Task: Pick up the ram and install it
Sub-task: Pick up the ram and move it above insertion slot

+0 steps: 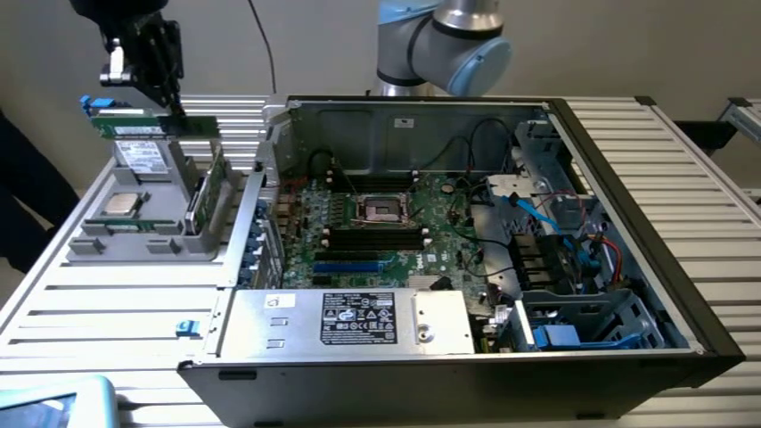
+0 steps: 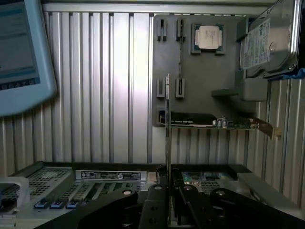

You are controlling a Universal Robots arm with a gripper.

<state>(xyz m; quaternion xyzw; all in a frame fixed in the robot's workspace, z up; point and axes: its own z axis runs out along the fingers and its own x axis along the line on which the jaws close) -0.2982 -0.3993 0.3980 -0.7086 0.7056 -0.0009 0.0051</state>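
One gripper (image 1: 175, 113), fingers pinching the ram (image 1: 145, 127) by its edge; I see the stick held over the grey holder (image 1: 141, 242). One processor chip (image 1: 119, 204) lies in that holder. One open computer case (image 1: 666, 178) stands just beside, toward the exterior view's right.

Exterior camera is looking down from high up, standing well back, taking in the open computer case (image 1: 405, 134) and slatted table (image 1: 107, 303); wrist camera is hanging nearer, peering down past the gripper (image 2: 167, 180) at the grey holder (image 2: 205, 71), which both views are sharing.
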